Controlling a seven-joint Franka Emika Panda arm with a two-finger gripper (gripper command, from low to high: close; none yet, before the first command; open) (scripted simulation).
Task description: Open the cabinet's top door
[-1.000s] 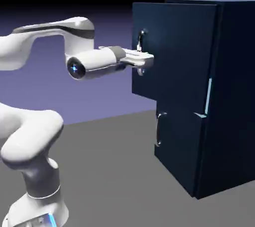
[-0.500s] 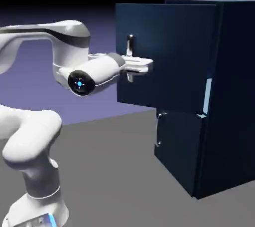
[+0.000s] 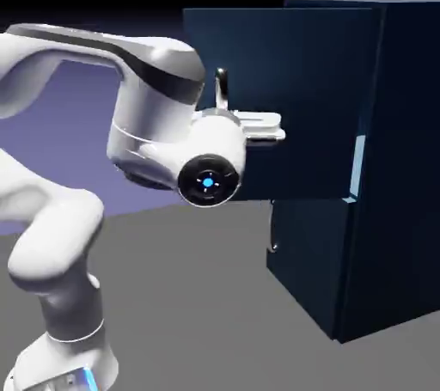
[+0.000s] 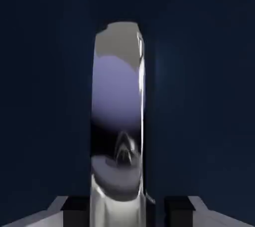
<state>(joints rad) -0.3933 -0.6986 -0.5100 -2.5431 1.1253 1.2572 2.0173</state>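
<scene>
Hand view: one silver bar handle point(image 4: 117, 111), upright in the frame, glossy, with pale, violet and black reflections, its lower end running out at the bottom edge. Backing: the flat navy face of the top door point(image 4: 199, 96). Flanking the bar at the bottom edge: my two fingertips point(image 4: 179, 211), dark-padded, apart, the bar between them. The left-hand pad in that frame appears right beside the metal; a narrow dark gap shows before the right-hand one. Whether my gripper point(image 4: 127, 211) pinches the bar farther down, I cannot tell.

Exterior view: one tall navy cabinet point(image 3: 395, 166), at the exterior view's right. Top door: swung open, its free edge out toward the exterior view's left, its handle rising above my wrist. One pale strip point(image 3: 358, 166), beside the door's edge nearest the cabinet. One lower door point(image 3: 314, 273), closed, below the top door, with a slim handle point(image 3: 273, 230) partly visible. My arm point(image 3: 159, 106), white, folded across from the left, its hand in front of the top door; fingertips hidden from this side.
</scene>
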